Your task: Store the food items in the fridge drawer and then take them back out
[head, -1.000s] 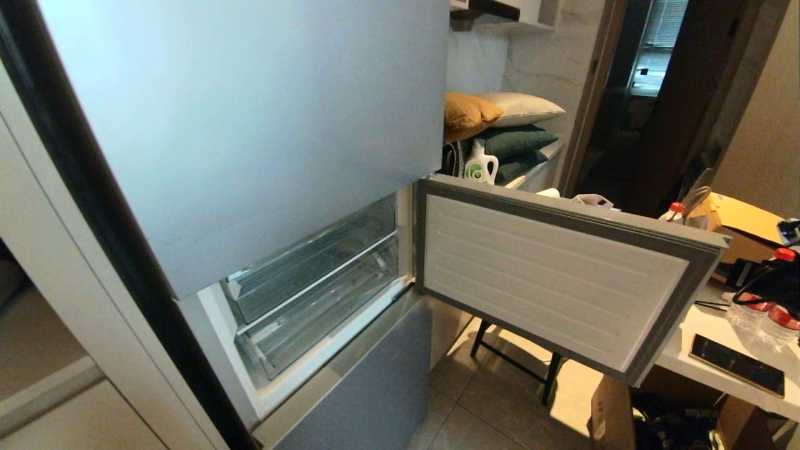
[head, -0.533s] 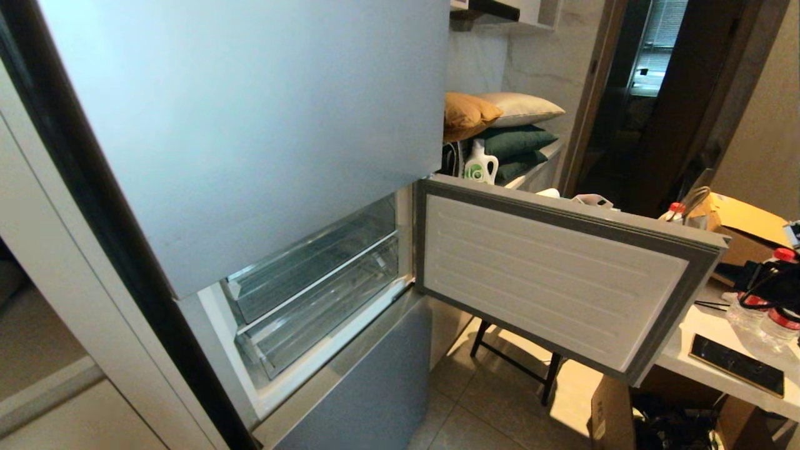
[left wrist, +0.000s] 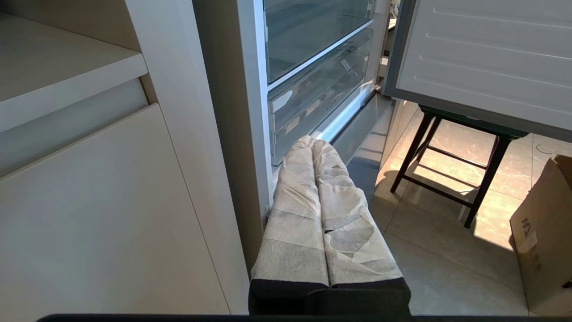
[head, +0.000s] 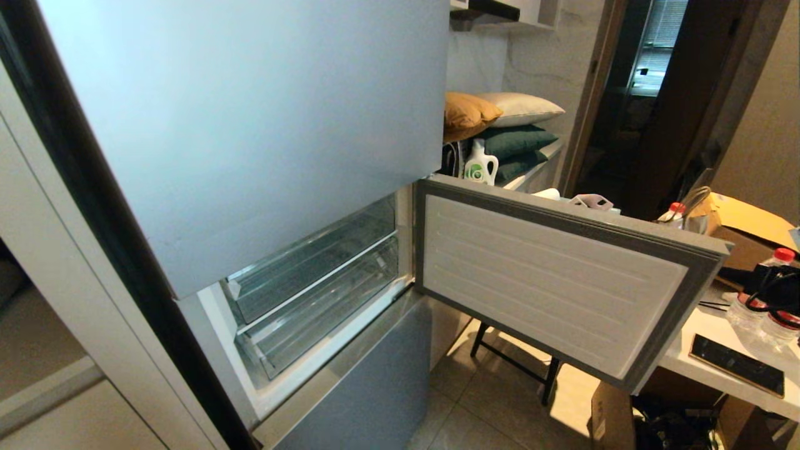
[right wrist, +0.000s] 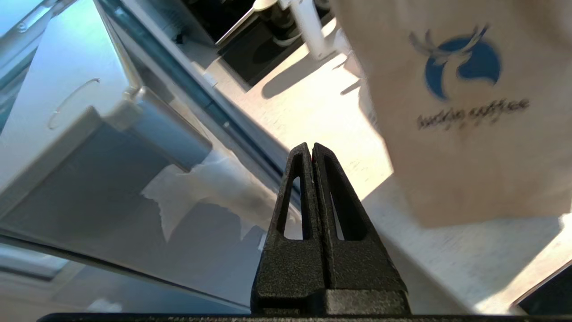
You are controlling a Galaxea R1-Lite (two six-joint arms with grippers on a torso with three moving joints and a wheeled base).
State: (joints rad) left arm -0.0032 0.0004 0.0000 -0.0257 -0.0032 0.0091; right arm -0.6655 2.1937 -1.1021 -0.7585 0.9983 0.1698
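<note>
Kitchen tiles lay below the fridge drawer (head: 319,306), shut and empty, no food items visible; the right hand (right wrist: 311,154), pressed together beside the open door (head: 562,275), risked knocking it

Fridge door (head: 562,275) is hanging wide open, clear fridge drawer (head: 325,309) is sitting shut inside. Water bottles (head: 765,312) and phone (head: 736,373) are lying on the white table (head: 700,350).
</note>
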